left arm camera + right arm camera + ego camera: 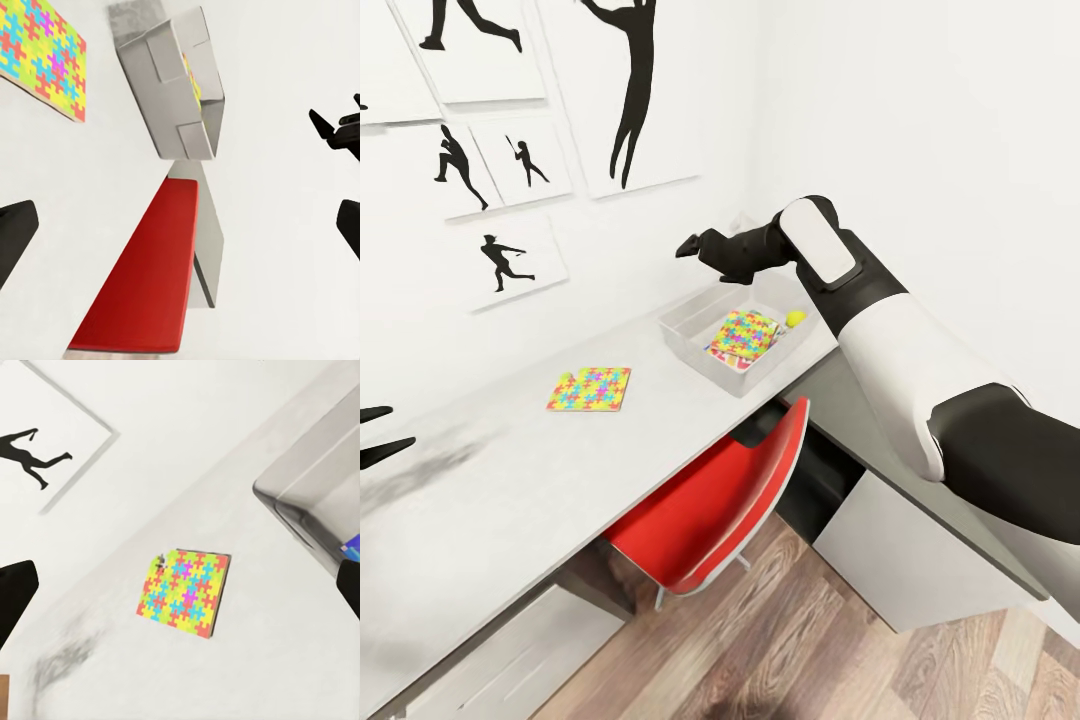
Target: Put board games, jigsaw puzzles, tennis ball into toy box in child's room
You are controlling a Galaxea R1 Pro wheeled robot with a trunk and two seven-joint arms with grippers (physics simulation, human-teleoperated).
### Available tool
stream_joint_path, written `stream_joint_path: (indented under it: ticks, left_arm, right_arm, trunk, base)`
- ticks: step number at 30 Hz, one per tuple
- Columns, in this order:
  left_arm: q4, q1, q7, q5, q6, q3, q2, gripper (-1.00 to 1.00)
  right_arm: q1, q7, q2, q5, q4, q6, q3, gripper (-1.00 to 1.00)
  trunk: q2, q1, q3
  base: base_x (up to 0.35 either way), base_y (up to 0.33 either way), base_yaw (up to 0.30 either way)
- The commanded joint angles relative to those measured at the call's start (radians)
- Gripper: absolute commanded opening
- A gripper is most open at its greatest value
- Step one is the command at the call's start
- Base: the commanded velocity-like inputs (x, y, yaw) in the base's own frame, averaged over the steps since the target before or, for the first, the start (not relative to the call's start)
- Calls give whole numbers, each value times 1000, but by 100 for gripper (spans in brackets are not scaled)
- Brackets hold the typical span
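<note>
The grey toy box stands on the pale table near its corner. Inside it lie one jigsaw puzzle, the yellow-green tennis ball and a red-edged flat box under the puzzle. A second jigsaw puzzle lies flat on the bare desktop to the box's left; the right wrist view looks down on this puzzle. My right gripper hangs open and empty above the table, behind the box's left end. My left gripper is open and empty at the table's left end. The bed is out of view.
A red chair is tucked under the table in front of the toy box. The lower light grey cabinet section runs off to the right under my right arm. Silhouette pictures hang on the wall behind.
</note>
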Motion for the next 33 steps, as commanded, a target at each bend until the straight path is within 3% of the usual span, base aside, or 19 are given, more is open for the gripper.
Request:
stream_joint_path:
  ticks: [1,7,26,33]
  left_arm:
    - [0,-1,-3,0,11,-1,0,100]
    - [0,0,-3,1,11,-1,0,100]
    - [0,0,-6,0,11,-1,0,100]
    - [0,0,-5,-1,11,-1,-1,100]
  right_arm:
    - [-1,-10,0,-10,0,1,2,100]
    - [-1,-10,0,-10,0,1,2,100]
    - [-1,-12,0,-9,2,0,2,100]
    - [0,-52,0,-7,3,-1,2,100]
  trunk:
    - [-1,0,-1]
    - [-1,0,-1]
    - [-1,0,-1]
    - [-1,0,-1]
  base:
    - [0,0,0]
    - [0,0,138]
    - [0,0,282]
    - [0,0,246]
